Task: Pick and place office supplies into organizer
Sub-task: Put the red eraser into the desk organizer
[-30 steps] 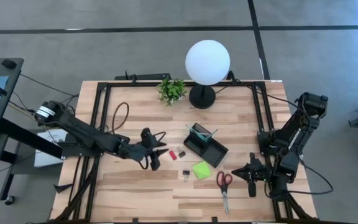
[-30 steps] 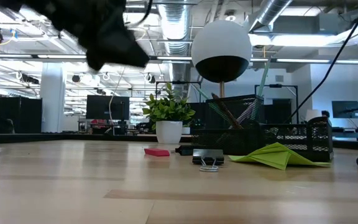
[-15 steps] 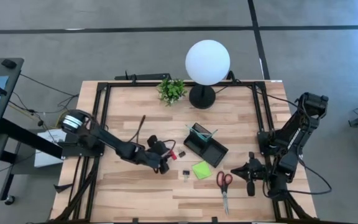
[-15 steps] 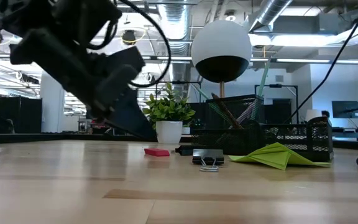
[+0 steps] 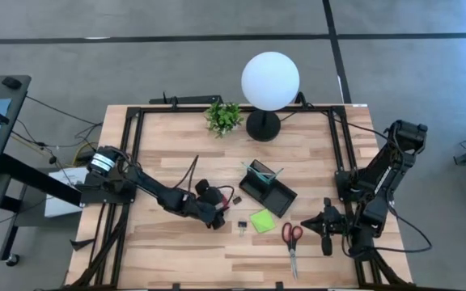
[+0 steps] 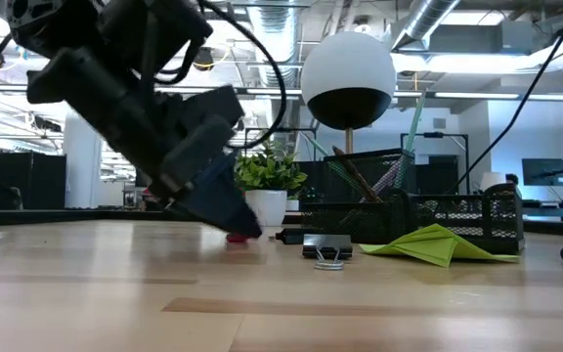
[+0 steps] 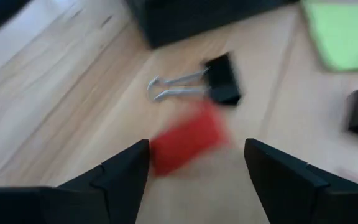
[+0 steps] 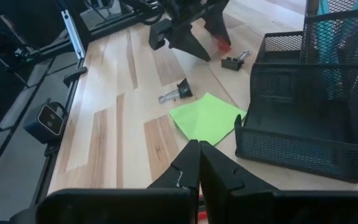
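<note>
My left gripper (image 7: 196,144) is open and low over the table, one finger on each side of the small red piece (image 7: 188,138), which lies flat on the wood; I see no touch. In the high view this gripper (image 5: 217,213) stands left of the black organizer (image 5: 268,187), which holds thin pens (image 5: 275,173). A black clip (image 7: 221,79) lies just beyond the red piece, and another clip (image 5: 242,227) sits nearer the front. The lime-green pad (image 5: 260,221) and the red-handled scissors (image 5: 291,242) lie flat nearby. My right gripper (image 8: 199,150) is shut at the near right.
A white globe lamp (image 5: 270,79) on a black base and a small potted plant (image 5: 223,117) stand at the far side. Black frame rails (image 5: 133,153) run along the table's edges. Bare wood (image 5: 184,255) lies along the near left.
My left gripper has gone toward the table's right edge and slightly toward the near edge, and has come down from well above the table to just over the wood at the red piece. The supplies have stayed in place.
</note>
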Controlling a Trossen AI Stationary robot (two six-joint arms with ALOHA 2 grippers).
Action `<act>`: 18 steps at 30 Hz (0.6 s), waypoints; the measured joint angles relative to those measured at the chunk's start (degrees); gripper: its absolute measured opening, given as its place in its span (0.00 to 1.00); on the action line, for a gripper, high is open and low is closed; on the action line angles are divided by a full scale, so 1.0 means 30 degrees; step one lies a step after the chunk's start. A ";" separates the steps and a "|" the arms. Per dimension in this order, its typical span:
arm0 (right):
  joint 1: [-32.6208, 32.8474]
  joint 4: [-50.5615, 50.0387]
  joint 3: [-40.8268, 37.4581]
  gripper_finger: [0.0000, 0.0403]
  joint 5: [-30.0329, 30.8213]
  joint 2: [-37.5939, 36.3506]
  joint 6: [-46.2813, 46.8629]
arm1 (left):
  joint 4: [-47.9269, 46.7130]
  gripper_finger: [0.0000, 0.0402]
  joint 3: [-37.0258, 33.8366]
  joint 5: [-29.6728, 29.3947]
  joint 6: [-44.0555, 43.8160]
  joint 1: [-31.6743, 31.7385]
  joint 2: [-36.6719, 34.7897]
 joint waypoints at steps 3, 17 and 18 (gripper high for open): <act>0.0000 -0.0127 0.0000 0.00 0.0007 0.0000 -0.0041 | 0.0066 0.65 0.0017 -0.0803 -0.0585 -0.0085 0.0429; -0.0126 -0.0241 0.0000 0.00 0.0146 0.0005 -0.0039 | 0.0428 0.65 0.0020 -0.2705 -0.0883 -0.0253 0.1153; -0.0131 -0.0245 0.0000 0.00 0.0146 0.0007 -0.0041 | 0.0394 0.65 0.0012 -0.2857 -0.0900 -0.0245 0.1153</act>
